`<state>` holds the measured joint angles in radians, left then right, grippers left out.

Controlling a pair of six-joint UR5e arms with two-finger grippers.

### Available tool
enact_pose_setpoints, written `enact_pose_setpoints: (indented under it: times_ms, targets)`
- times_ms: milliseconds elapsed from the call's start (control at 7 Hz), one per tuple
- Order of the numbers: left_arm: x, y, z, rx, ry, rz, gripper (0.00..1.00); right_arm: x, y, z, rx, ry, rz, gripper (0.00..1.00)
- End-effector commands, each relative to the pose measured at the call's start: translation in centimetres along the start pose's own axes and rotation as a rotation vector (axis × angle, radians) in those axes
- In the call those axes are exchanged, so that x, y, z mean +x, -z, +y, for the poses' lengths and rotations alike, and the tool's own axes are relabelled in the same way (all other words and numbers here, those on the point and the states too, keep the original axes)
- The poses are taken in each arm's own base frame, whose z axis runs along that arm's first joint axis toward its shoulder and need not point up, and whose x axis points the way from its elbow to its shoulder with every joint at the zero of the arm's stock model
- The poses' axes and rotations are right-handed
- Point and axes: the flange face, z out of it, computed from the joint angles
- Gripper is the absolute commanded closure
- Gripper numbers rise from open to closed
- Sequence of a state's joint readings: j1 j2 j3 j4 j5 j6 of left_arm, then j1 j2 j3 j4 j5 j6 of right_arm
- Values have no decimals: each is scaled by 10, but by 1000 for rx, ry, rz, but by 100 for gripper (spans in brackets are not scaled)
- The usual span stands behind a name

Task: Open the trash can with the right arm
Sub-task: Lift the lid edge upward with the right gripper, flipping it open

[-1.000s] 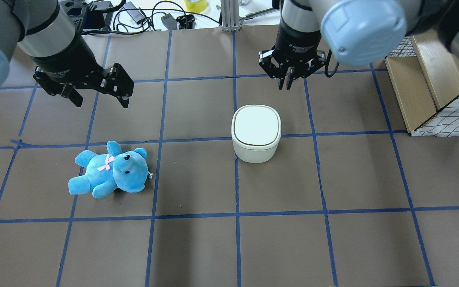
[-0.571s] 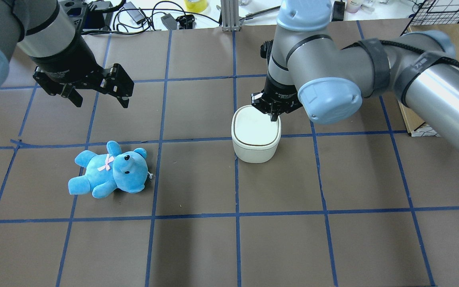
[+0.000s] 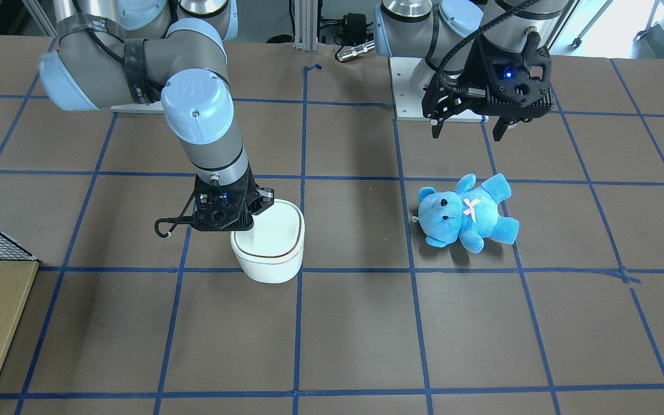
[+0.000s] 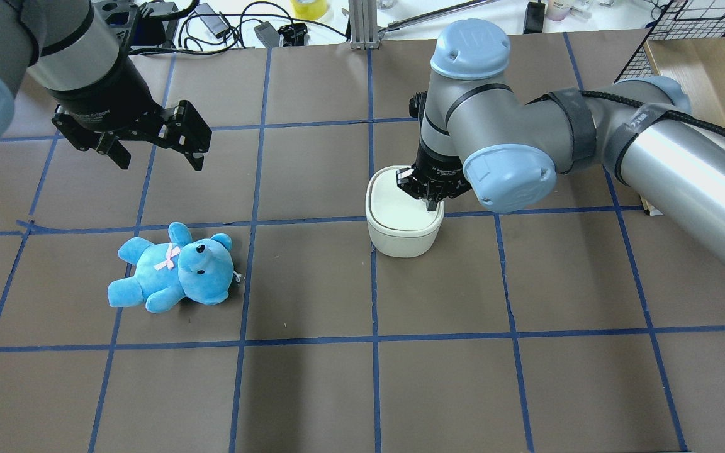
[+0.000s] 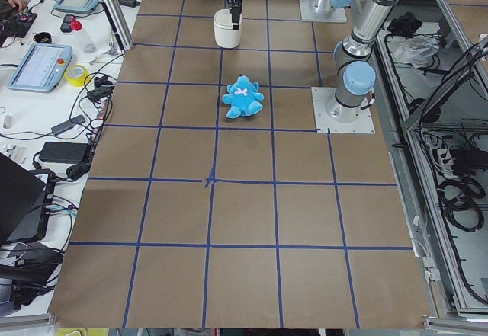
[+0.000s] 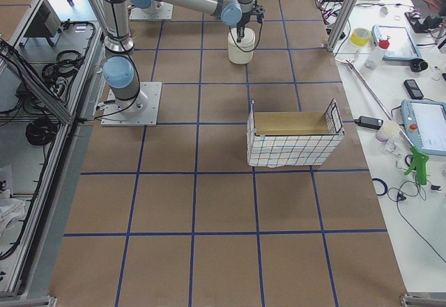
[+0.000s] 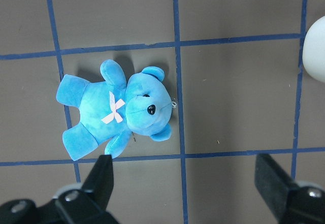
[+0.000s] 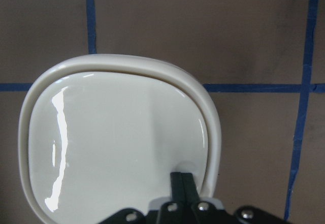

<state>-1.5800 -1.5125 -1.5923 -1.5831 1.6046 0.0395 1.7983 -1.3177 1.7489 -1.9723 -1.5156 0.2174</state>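
Note:
The white trash can (image 4: 400, 221) stands near the table's middle with its lid down. It also shows in the front view (image 3: 271, 249) and the right wrist view (image 8: 117, 148). My right gripper (image 4: 430, 202) is shut, and its joined fingertips (image 8: 182, 179) rest on the lid near one edge. My left gripper (image 4: 161, 162) is open and empty. It hovers above the table, well away from the can, and looks down on a blue teddy bear (image 7: 117, 109).
The blue teddy bear (image 4: 174, 267) lies on the brown paper on the left arm's side of the can. A wire-mesh wooden crate (image 6: 293, 136) stands at the table's right end. Cables and tools (image 4: 224, 25) lie along the far edge.
My right arm has swung in from beyond the can and come down, so its shut fingertips now sit on the lid. The left arm and the teddy have not moved.

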Motion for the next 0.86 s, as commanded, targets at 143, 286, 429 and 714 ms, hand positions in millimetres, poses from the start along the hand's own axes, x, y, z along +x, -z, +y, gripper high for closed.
enact_pose_setpoints:
  times_ms: [143,286,429,714]
  targets:
    - [0,0,0,0,1,0,0,-2,98,7,158,-1,-24,0]
    - [0,0,0,0,1,0,0,2,136,9,190,-7,-25,0]
    - [0,0,0,0,0,0,0,2,164,7,193,-6,-21,0]
    - [0,0,0,0,0,0,0,11,193,5,188,-12,26,0]
